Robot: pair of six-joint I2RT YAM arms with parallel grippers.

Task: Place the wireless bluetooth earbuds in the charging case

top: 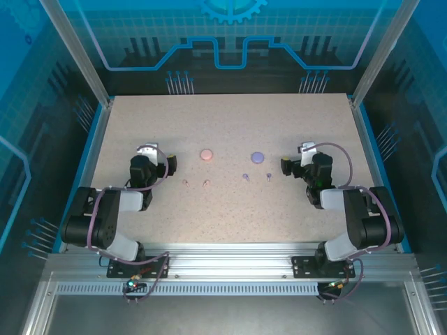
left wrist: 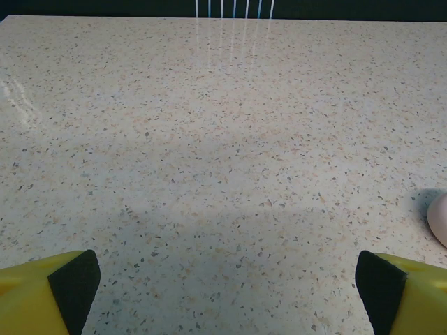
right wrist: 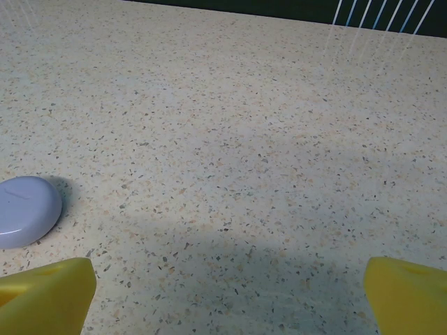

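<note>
Left gripper [top: 170,165] and right gripper [top: 286,165] are both hanging wide apart, gripping nothing. Pink earbuds [top: 205,183] and purple earbuds [top: 245,176] are lying between them, middle of the table [top: 314,118], with the pink case [top: 207,154] and purple case [top: 258,157] sitting just beyond, toward the far edge.

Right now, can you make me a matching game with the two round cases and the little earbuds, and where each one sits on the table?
Things:
1. pink case
2. purple case
3. pink earbuds
4. purple earbuds

Places:
A. right side of the table, nearer the robot
B. left side, farther from the robot
C. right side, farther from the robot
D. left side, nearer the robot

Pairs: 1-B, 2-C, 3-D, 4-A
</note>
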